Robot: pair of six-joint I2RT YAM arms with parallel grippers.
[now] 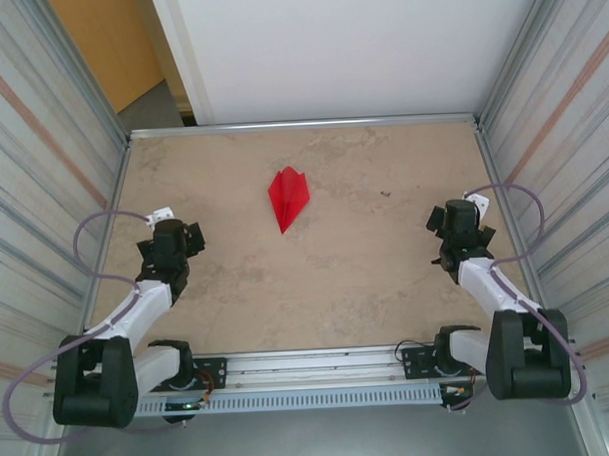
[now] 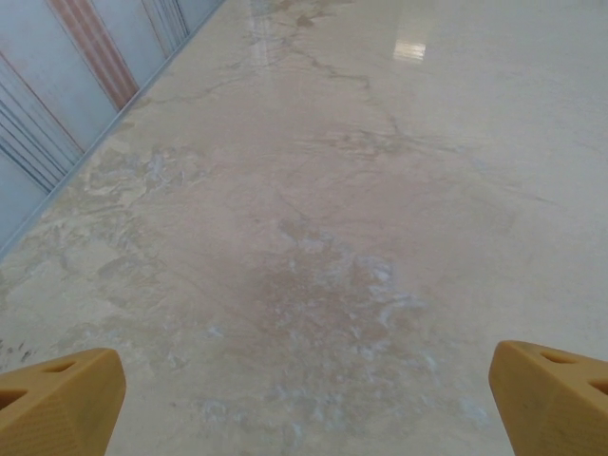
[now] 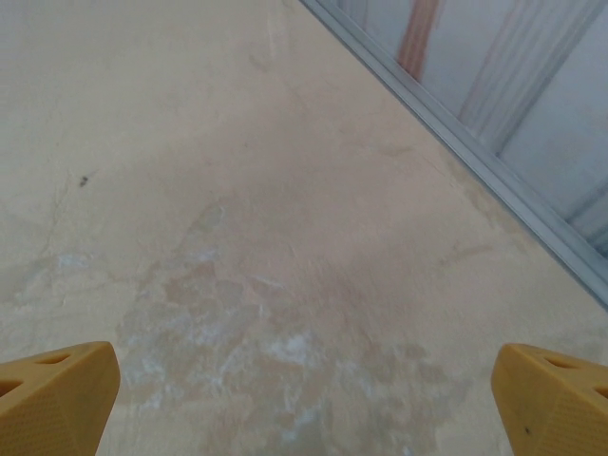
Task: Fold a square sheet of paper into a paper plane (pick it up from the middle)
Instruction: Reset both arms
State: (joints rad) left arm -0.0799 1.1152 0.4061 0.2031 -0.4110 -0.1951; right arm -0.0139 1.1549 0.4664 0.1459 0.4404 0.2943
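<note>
A bright red paper plane (image 1: 287, 198), a narrow dart with a centre crease, lies on the table a little behind its middle, its point toward the near edge. My left gripper (image 1: 171, 243) hangs over the table's left side, well away from the plane. Its yellow fingertips (image 2: 59, 404) stand wide apart with bare table between them. My right gripper (image 1: 459, 229) is over the right side, farther from the plane, and its fingertips (image 3: 57, 394) are also spread wide around nothing.
The beige marbled table (image 1: 366, 276) is fenced by a metal rim (image 1: 301, 125) and corrugated side walls (image 1: 43, 177). A metal rail (image 1: 309, 363) with both arm bases runs along the near edge. A small dark speck (image 3: 85, 179) lies on the surface.
</note>
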